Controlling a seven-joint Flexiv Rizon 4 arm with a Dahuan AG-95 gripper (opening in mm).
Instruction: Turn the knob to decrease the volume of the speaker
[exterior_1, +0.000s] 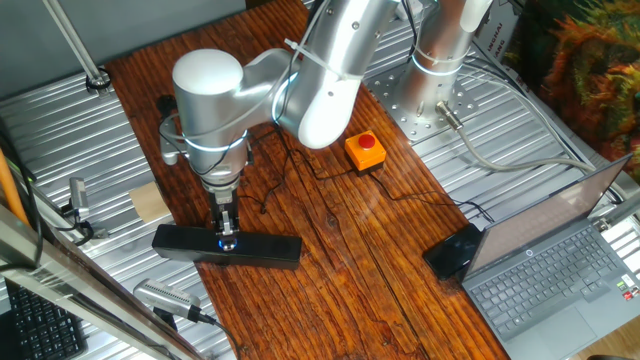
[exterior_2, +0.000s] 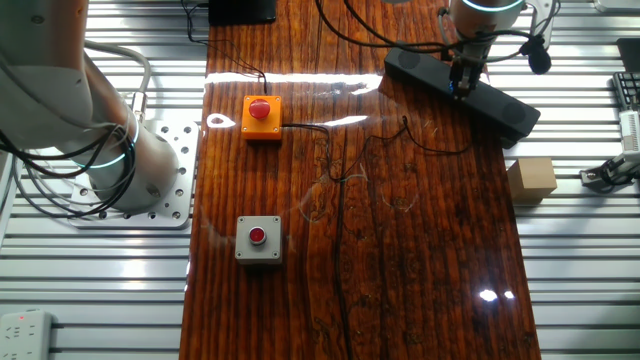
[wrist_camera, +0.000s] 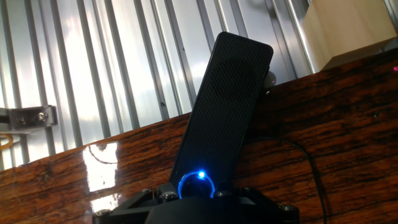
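The gripper (exterior_1: 229, 240) stands straight down on the knob (wrist_camera: 198, 184) of the speaker (exterior_1: 226, 245) near the wooden worktop's (exterior_1: 340, 260) edge, apparently pinching it, so the wrist should twist slowly about the dial's axis without dragging the bar sideways.
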